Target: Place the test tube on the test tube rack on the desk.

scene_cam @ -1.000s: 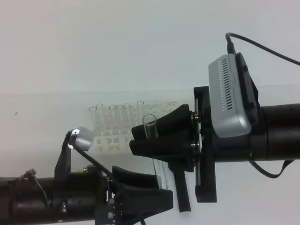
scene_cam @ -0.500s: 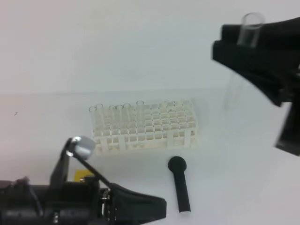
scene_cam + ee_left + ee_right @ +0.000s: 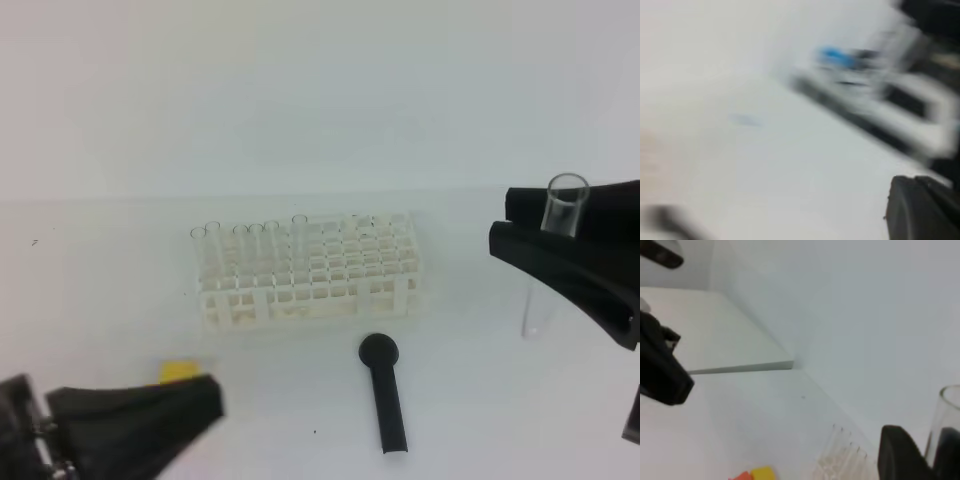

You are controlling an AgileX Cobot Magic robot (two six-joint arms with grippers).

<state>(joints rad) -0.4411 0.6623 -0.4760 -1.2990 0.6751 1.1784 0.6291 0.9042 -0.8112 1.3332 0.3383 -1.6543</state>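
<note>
The right gripper (image 3: 572, 262) comes in from the right edge of the high view, its black jaws pinching the test tube (image 3: 548, 262) near the open rim. The tube stands upright, its rim above the jaws and its clear lower part hanging below them toward the desk (image 3: 480, 400). It is off to the right of the test tube rack (image 3: 310, 272), apart from it. In the right wrist view the rim of the tube (image 3: 950, 415) shows just beside the black finger (image 3: 902, 455).

The white rack sits on the desk near the middle, with several clear tubes (image 3: 245, 250) standing in holes along its left and back part. A black round-headed tool (image 3: 384, 392) lies on the desk just in front of the rack, its head toward the rack.

The left gripper (image 3: 150, 420) is at the lower left, blurred, its jaws pressed together with nothing between them. A yellow block (image 3: 180, 371) shows just above it. The left wrist view is too smeared to read.
</note>
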